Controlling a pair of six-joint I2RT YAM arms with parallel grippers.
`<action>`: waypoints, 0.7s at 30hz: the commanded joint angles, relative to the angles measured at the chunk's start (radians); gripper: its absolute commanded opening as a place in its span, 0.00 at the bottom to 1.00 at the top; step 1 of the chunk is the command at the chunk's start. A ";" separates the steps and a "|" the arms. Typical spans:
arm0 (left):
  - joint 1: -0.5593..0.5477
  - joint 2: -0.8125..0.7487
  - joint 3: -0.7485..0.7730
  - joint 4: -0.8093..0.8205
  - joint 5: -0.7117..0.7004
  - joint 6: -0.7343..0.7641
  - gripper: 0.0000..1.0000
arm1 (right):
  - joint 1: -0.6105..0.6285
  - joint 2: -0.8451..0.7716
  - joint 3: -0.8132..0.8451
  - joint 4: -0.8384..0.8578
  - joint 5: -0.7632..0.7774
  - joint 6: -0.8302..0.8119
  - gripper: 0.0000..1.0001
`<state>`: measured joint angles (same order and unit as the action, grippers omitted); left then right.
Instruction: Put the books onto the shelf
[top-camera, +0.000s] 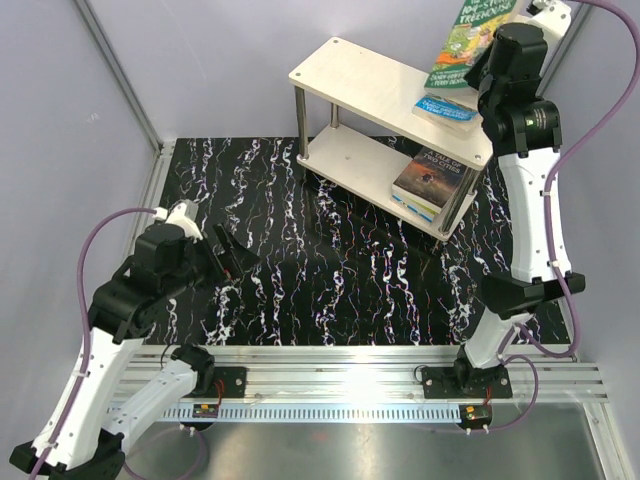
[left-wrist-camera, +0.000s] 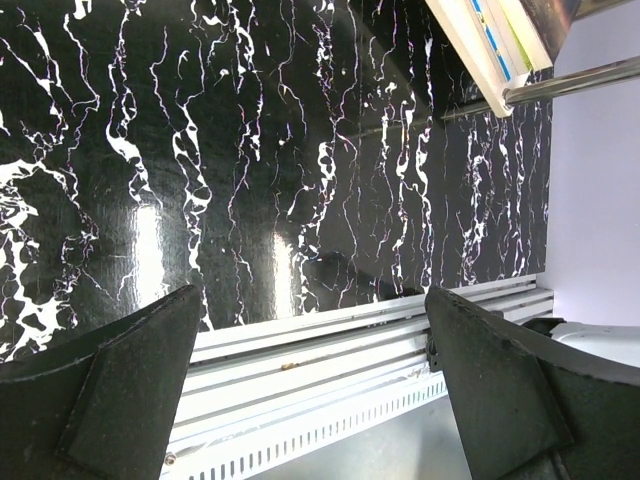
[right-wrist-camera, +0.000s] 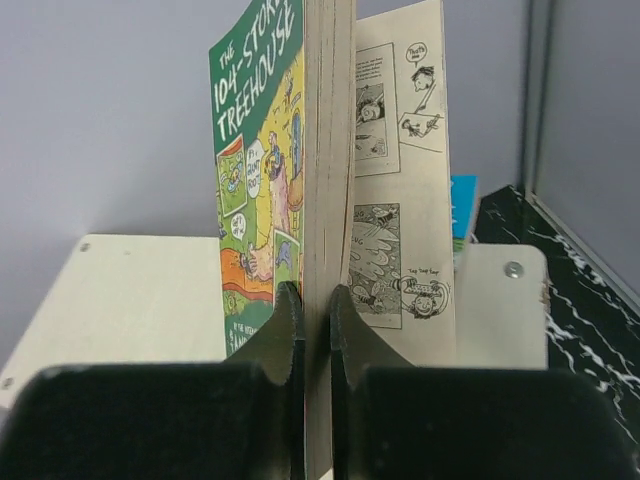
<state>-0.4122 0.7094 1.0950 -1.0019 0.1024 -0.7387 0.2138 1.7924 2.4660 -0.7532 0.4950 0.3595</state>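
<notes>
**Green book pinched above the shelf's right end; left claw idle and spread**

At the left, the left gripper (top-camera: 233, 256) hangs low over the black marbled table (top-camera: 330, 260) with its jaws spread wide and nothing between them. Its wrist view shows the tabletop and the aluminium rail (left-wrist-camera: 330, 350) between the two fingers (left-wrist-camera: 130, 390).

Further right, the shelf (top-camera: 350, 75) stands at the far side of the table, set at an angle. A dark brown book (top-camera: 428, 180) lies flat on the right part of its lower board. A blue book (top-camera: 448, 108) lies flat on the right end of the top board.

At the far right, the right gripper (top-camera: 488, 62) is pressed together on a green book (top-camera: 465, 38), pinching its upright side edge. The book stands upright over the top board (right-wrist-camera: 140, 290), its cover (right-wrist-camera: 255, 170) facing left and one page fanned out to the right. Whether its lower edge touches the board cannot be told.
</notes>
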 joint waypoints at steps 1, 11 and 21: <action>0.001 0.010 -0.007 0.043 0.009 0.010 0.99 | -0.054 -0.097 -0.096 0.107 0.036 0.067 0.00; 0.001 0.053 -0.023 0.071 0.039 0.036 0.99 | -0.070 -0.166 -0.323 0.121 -0.013 0.208 0.00; 0.003 0.056 -0.026 0.069 0.037 0.045 0.99 | -0.074 -0.220 -0.392 0.077 0.054 0.236 0.00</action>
<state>-0.4122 0.7681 1.0691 -0.9733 0.1234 -0.7116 0.1371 1.6409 2.0796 -0.7116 0.4946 0.5926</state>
